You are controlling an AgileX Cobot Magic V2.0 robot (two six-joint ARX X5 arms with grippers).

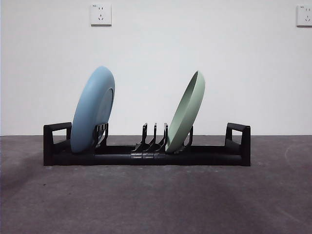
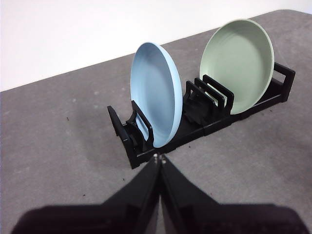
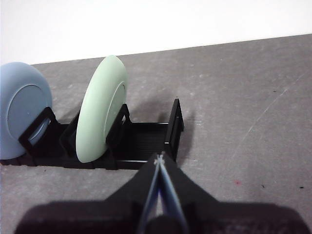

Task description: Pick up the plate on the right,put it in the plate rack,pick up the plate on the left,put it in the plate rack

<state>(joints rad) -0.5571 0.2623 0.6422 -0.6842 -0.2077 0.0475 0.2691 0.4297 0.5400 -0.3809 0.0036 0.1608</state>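
Observation:
The black plate rack (image 1: 146, 155) lies across the dark table. A blue plate (image 1: 92, 109) stands tilted in its left prongs and a green plate (image 1: 186, 112) leans in prongs right of the middle. Both plates appear in the left wrist view too, blue (image 2: 156, 95) and green (image 2: 237, 66), in the rack (image 2: 204, 127). My left gripper (image 2: 160, 157) is shut and empty, a short way off the rack's blue-plate end. My right gripper (image 3: 159, 158) is shut and empty, near the rack's end handle (image 3: 174, 127) beside the green plate (image 3: 100, 114). Neither arm shows in the front view.
A white wall with two sockets (image 1: 100, 14) stands behind the table. The rack's middle prongs (image 1: 153, 138) hold nothing. Bare grey tabletop (image 1: 156, 204) stretches in front of the rack.

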